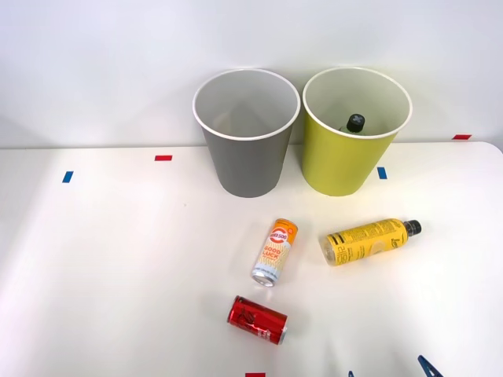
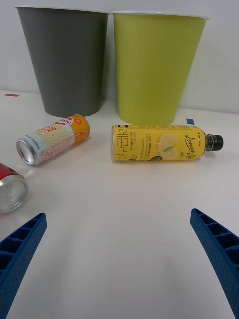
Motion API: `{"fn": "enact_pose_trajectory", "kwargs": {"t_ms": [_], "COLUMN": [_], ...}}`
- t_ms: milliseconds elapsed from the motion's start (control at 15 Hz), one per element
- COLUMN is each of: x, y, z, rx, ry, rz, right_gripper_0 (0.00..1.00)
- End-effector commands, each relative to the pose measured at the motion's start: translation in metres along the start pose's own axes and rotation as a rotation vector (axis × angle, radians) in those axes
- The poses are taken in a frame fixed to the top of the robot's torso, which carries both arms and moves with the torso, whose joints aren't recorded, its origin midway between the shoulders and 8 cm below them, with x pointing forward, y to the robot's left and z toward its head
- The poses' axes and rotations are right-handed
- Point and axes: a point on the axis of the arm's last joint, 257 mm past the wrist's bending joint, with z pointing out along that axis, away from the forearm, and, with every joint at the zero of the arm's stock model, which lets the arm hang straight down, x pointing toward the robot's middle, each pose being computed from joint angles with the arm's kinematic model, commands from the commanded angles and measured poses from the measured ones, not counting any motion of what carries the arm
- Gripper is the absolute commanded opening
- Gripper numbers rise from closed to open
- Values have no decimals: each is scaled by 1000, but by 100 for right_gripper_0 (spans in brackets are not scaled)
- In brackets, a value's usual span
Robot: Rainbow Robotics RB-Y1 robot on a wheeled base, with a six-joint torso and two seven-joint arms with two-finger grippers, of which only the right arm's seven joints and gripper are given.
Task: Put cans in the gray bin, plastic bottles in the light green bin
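Note:
The gray bin (image 1: pixel 247 165) (image 2: pixel 64 65) and the light green bin (image 1: pixel 338 161) (image 2: pixel 154 70) stand side by side at the back of the white table. A black-capped bottle (image 1: pixel 354 123) sits inside the green one. Lying in front of the bins are an orange-and-white can (image 1: pixel 274 251) (image 2: pixel 52 139), a red can (image 1: pixel 257 320) (image 2: pixel 10 189) and a yellow plastic bottle (image 1: pixel 369 240) (image 2: pixel 159 143), its cap pointing right. My right gripper (image 1: pixel 389 372) (image 2: pixel 117 214) is open and empty, low at the near table edge, short of the yellow bottle.
Small red (image 1: pixel 163 158) and blue (image 1: pixel 67 177) tape marks dot the white tabletop. A pale wall rises right behind the bins. The table's left half is bare.

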Motion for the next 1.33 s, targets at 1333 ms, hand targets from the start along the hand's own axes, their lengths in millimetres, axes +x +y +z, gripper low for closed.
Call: {"fn": "enact_pose_trajectory", "kwargs": {"t_ms": [1333], "x": [0], "y": [0], "z": [0], "rx": [0], "ry": [0], "rz": [0], "right_gripper_0": [100]}}
